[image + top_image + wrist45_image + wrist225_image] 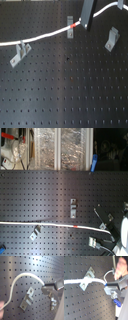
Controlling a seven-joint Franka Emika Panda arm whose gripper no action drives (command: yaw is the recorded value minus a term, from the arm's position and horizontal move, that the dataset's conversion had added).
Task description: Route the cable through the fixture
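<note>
1. The desk (65, 95) is a black perforated board with 3 small metal clips on it.
2. In the first exterior view the cable (47, 36) comes in from the first exterior view's left edge. It climbs toward the first exterior view's upper right and leaves near the top corner.
3. Near the first exterior view's left, the cable passes across the top of a grey clip (19, 54) with a long tail.
4. The red band (74, 25) on the cable lies at a narrow upright clip (70, 29), just beside the claw.
5. The claw (86, 23) hangs over the cable just past the red band. In both wrist views the cable runs straight into the claw's fingers (111, 286), so it appears to be clamped on the cable.
6. The fixture (111, 39) stands slanted toward the first exterior view's right, forked top upward. The cable passes above it in the picture and does not touch it. Nothing is threaded between its prongs.
7. In the second wrist view the cable lies across no clip before reaching the claw.
</note>
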